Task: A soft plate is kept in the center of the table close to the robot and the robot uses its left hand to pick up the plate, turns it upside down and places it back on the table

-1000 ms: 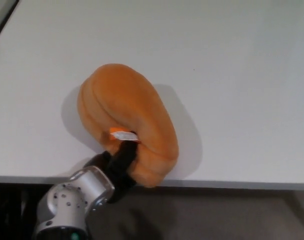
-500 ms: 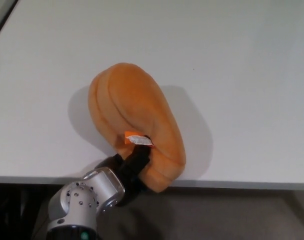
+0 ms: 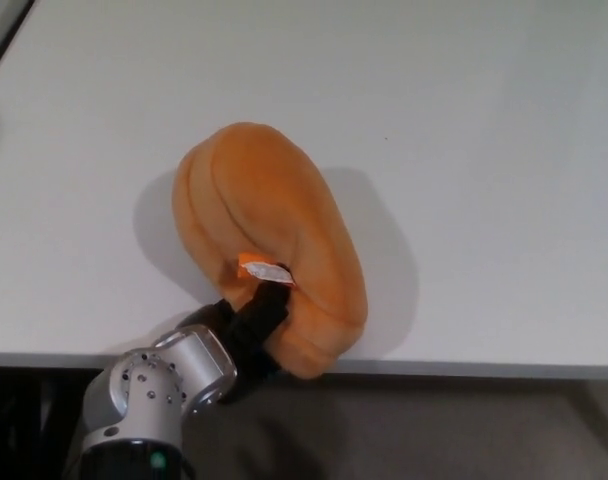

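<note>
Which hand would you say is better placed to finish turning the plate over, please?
Left. The left hand already grips the orange plate, held on edge above the table; the right hand is out of view.

my left hand [image 3: 246, 322]: black, thick matte fingers | my wrist housing [image 3: 162, 385]: rounded silver-grey metal, smooth sheen | small dark screw holes dotted across its face | tiny green light near its lower edge | black section beneath the silver shell
</note>
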Controlling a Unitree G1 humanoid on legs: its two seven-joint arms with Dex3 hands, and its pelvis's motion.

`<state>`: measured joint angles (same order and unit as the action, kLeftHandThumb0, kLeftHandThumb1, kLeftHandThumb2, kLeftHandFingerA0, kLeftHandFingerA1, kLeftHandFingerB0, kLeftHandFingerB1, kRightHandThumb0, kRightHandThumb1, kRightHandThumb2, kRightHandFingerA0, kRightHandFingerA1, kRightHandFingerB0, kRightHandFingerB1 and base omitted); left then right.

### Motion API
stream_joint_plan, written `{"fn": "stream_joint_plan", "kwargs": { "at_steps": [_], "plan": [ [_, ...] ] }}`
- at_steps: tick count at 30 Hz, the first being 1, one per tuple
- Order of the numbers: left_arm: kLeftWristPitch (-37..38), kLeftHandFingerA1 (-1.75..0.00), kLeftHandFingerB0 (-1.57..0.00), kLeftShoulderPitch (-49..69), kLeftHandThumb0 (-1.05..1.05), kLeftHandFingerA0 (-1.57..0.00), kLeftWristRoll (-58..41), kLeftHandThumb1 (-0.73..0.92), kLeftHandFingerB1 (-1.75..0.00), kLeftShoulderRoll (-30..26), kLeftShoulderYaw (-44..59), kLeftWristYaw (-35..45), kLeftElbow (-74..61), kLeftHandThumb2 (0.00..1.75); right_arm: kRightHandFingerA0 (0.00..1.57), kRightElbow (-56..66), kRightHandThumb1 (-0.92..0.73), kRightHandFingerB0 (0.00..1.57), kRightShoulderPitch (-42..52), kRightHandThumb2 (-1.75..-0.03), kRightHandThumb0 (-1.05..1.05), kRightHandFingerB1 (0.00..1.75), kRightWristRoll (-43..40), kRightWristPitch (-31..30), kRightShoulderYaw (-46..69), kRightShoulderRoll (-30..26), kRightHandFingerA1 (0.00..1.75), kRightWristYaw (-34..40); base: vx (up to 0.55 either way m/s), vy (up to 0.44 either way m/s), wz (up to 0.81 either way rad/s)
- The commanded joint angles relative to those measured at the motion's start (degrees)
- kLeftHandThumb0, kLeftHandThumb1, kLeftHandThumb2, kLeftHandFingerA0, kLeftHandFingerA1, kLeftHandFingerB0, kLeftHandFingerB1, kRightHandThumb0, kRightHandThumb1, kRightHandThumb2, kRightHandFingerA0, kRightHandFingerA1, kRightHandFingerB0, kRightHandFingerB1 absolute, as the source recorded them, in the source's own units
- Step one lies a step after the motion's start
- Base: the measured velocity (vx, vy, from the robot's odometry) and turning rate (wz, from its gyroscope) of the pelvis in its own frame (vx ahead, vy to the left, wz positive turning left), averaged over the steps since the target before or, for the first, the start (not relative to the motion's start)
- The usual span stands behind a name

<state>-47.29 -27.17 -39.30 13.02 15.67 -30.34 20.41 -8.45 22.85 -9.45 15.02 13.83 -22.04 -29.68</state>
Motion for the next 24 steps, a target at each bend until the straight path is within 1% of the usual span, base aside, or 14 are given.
{"fn": "stream_joint_plan", "kwargs": {
  "at_steps": [1,2,7,8,9,10,13,16,17,19,20,22,23,24],
  "plan": [
    [-0.22,-1.49,-0.83,1.09,-0.45,-1.32,3.88,0.51,-1.23,-1.48,-0.21,0.22,-0.01,0.91,0.46,0.65,-0.73,0.25,0.97,-1.08,-0.83,0.49,-0.49,0.15,0.35,0.29,0.56,0.65,0.00,0.000,0.00],
    [0.76,-1.49,-0.77,1.82,-0.46,-1.33,4.51,0.51,-1.20,-1.66,-0.73,0.81,-0.91,0.91,0.51,0.81,-0.87,0.29,1.02,-0.67,-0.82,0.35,-0.62,-0.07,0.45,0.18,0.43,0.57,0.00,0.000,0.00],
    [6.96,-1.48,-0.84,5.31,-0.47,-1.29,4.82,0.48,-1.25,-1.86,1.41,2.88,-4.02,0.88,0.48,-0.01,-0.73,0.25,1.01,-0.86,-0.88,0.41,-0.51,0.84,0.69,-0.20,0.49,0.24,0.00,0.000,0.00],
    [7.04,-1.46,-0.91,5.30,-0.48,-1.27,5.25,0.48,-1.27,-2.55,1.57,3.33,-3.81,0.89,0.52,0.09,-0.88,0.30,0.96,-0.68,-0.81,0.34,-0.62,0.64,0.77,-0.17,0.43,0.29,0.00,0.000,0.00],
    [7.01,-1.75,-0.72,5.36,-0.41,-0.95,5.61,0.70,-1.63,-3.11,1.53,3.79,-3.77,0.62,0.52,0.34,-0.88,0.30,1.09,-0.67,-0.81,0.34,-0.72,0.37,0.75,-0.03,0.43,0.38,0.00,0.000,0.00],
    [7.03,-1.75,-0.72,5.42,-0.41,-0.95,5.86,0.70,-1.63,-3.66,1.46,4.38,-3.73,0.62,0.52,0.58,-0.88,0.30,1.24,-0.67,-0.81,0.34,-0.79,0.11,0.69,0.19,0.43,0.51,0.00,0.000,0.00],
    [5.63,-1.62,-0.61,5.45,-0.54,-0.80,4.55,0.72,-1.40,-5.16,1.86,6.48,-5.11,0.61,0.48,1.05,-0.72,0.26,1.40,-0.85,-0.88,0.42,-0.31,0.10,0.58,0.05,0.50,0.78,0.00,0.000,0.00],
    [4.11,-1.53,-0.54,5.86,-0.63,-0.66,4.58,0.75,-1.35,-7.22,0.43,9.56,-5.98,0.62,0.52,0.72,-0.88,0.30,1.44,-0.67,-0.82,0.35,-0.36,0.35,0.51,0.04,0.44,0.56,0.00,0.000,0.00],
    [4.29,-1.21,-0.66,5.79,-0.75,-0.69,4.20,0.59,-1.15,-7.48,0.84,9.79,-6.39,0.98,0.52,0.34,-0.88,0.31,1.00,-0.67,-0.82,0.35,-0.26,0.29,0.32,0.24,0.43,0.75,0.00,0.000,0.00],
    [5.04,-1.40,-0.43,5.87,-0.67,-0.47,3.57,0.72,-1.10,-7.24,1.60,10.14,-6.91,0.64,0.48,0.22,-0.72,0.26,0.91,-0.85,-0.89,0.41,-0.33,0.35,0.14,0.40,0.49,0.64,0.00,0.000,0.00],
    [4.65,-0.81,-0.38,5.91,-0.78,-0.36,4.99,0.77,-0.45,-8.46,-0.25,11.65,-7.50,0.63,0.51,0.26,-0.88,0.30,0.99,-0.67,-0.82,0.35,-0.17,0.82,0.22,0.37,0.44,0.73,0.00,0.000,0.00],
    [4.33,-0.53,-0.27,6.08,-0.82,-0.26,6.40,0.80,-0.37,-10.05,-2.65,13.82,-8.45,0.64,0.51,0.54,-0.89,0.30,1.23,-0.67,-0.82,0.35,0.12,0.93,0.37,0.31,0.44,1.02,0.00,0.000,0.00],
    [3.91,-0.16,-0.09,6.00,-0.99,-0.01,6.40,0.74,-0.13,-11.62,-3.94,16.33,-9.10,1.09,0.50,0.09,-0.88,0.30,0.95,-0.67,-0.84,0.35,-0.04,1.11,0.46,0.21,0.44,0.83,0.00,0.000,0.00],
    [3.58,-0.11,0.00,5.87,-1.04,0.00,6.46,0.77,0.00,-12.63,-4.84,17.52,-9.50,1.12,0.51,-0.03,-0.88,0.31,0.82,-0.67,-0.83,0.35,-0.18,1.10,0.53,0.22,0.44,0.81,0.00,0.000,0.00]
  ]
}}
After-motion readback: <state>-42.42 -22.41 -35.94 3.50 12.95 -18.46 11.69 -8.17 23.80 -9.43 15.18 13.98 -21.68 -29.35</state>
